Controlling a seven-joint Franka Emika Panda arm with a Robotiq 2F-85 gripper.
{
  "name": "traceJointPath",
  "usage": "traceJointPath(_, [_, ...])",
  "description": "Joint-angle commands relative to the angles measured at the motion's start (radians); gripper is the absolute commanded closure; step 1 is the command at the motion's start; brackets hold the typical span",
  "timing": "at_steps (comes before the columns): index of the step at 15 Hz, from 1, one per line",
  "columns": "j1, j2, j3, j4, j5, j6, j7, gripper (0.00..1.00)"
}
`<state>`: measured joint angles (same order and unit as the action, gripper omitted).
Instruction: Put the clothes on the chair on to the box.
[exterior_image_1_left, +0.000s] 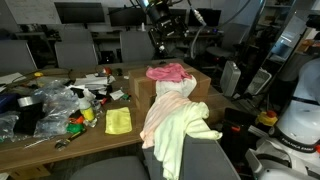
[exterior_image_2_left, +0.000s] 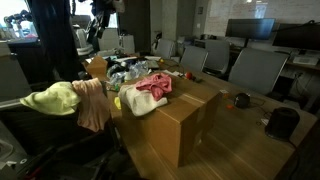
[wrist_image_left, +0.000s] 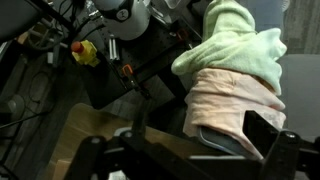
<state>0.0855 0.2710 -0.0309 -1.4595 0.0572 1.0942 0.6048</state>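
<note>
Exterior view, far left: wooden table (exterior_image_1_left: 40, 150) strewn with clutter. A small yellow cloth (exterior_image_1_left: 118, 120) lies flat near its right end. Next over stands the cardboard box (exterior_image_1_left: 205, 85), with a pink garment (exterior_image_1_left: 168, 72) already heaped on its top. The robot arm (exterior_image_1_left: 160, 25) hangs high above the box, well apart from all fabric. Right of centre, the pale yellow and peach clothes (exterior_image_1_left: 172, 125) are draped over the back of the chair (exterior_image_1_left: 200, 158), clear of the box's front. Wrist view: gripper (wrist_image_left: 198, 130) comes in from the bottom edge, jaws spread wide and holding nothing. The green-yellow garment (wrist_image_left: 235, 50) and the peach garment (wrist_image_left: 235, 105) under it fill the right side, on the chair.
</note>
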Motion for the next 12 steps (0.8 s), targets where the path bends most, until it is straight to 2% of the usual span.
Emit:
traceJointPath(1, [0.035, -0.101, 0.041, -0.150, -0.043, 0.046, -0.079, 0.00])
traceJointPath(7, [0.073, -0.108, 0.109, -0.201, -0.071, 0.029, -0.239, 0.00])
traceJointPath(12, [0.100, -0.079, 0.152, -0.167, -0.192, 0.017, -0.382, 0.00])
